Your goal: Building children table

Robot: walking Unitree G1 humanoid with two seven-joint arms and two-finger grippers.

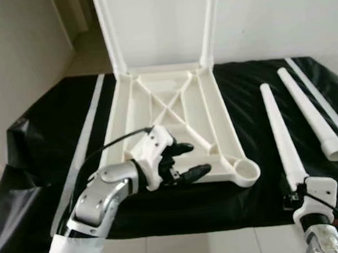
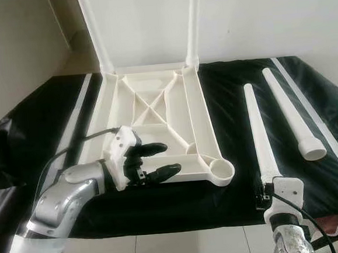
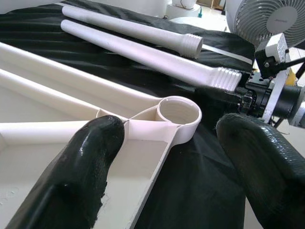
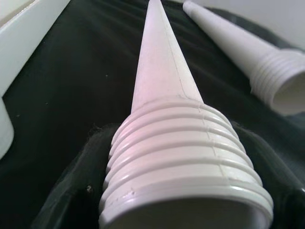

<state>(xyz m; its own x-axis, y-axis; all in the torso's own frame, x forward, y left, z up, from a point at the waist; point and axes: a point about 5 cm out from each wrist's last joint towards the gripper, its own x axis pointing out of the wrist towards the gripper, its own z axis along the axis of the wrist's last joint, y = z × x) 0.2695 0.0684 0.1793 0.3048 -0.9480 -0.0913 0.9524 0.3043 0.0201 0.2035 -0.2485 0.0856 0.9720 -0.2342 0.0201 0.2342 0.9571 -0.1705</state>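
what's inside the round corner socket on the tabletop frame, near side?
The socket on the tabletop frame holds no leg; its ribbed inner wall shows, its bottom is hidden. Left gripper hovers open beside it. Right gripper is at the threaded end of a leg.

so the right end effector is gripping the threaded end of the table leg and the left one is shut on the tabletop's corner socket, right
Not quite. The left end effector is open, its fingers spread over the upturned tabletop near the corner socket, gripping nothing; the left wrist view shows this. The rest holds: the right end effector is closed around the threaded end of the table leg.
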